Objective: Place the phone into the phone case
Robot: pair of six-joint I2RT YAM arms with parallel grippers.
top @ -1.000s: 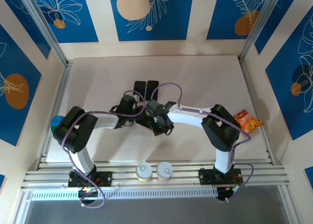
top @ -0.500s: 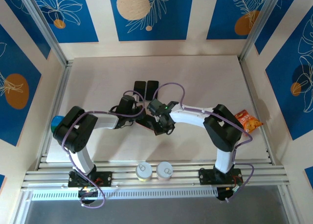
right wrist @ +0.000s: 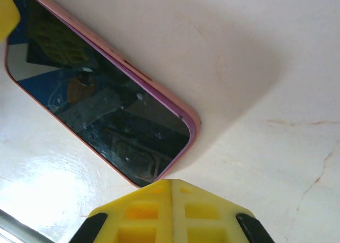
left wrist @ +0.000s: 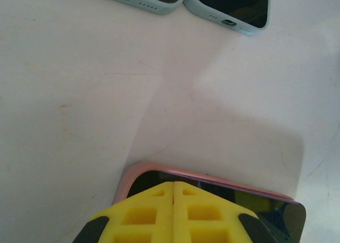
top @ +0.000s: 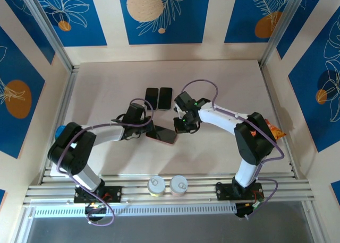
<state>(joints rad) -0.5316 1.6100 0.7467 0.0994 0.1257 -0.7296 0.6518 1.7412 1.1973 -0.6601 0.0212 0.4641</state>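
The phone (top: pixel 163 135) lies flat and screen up on the table, its black glass only partly inside a pink phone case (right wrist: pixel 187 118), its right end standing proud of the rim. The same case rim (left wrist: pixel 159 168) curves just ahead of my left fingers in the left wrist view. My left gripper (top: pixel 149 129) is shut, its yellow tips (left wrist: pixel 173 185) over the phone's left end; whether they touch the glass I cannot tell. My right gripper (top: pixel 181 127) is also shut and holds nothing. It hangs just off the phone's right corner, and its tips (right wrist: pixel 171 182) are clear of the phone (right wrist: pixel 98 113).
Two more phones in pale blue cases (top: pixel 152 98) (top: pixel 165 97) lie side by side behind the work spot, their near ends (left wrist: pixel 154 1) (left wrist: pixel 234 12) in the left wrist view. Two cans (top: pixel 156 185) (top: pixel 178 184) stand on the near rail. An orange snack bag (top: pixel 274 130) lies at the right.
My right gripper has drawn back up and to the right, off the phone, which now lies uncovered. The left gripper has stayed at the phone's left end.
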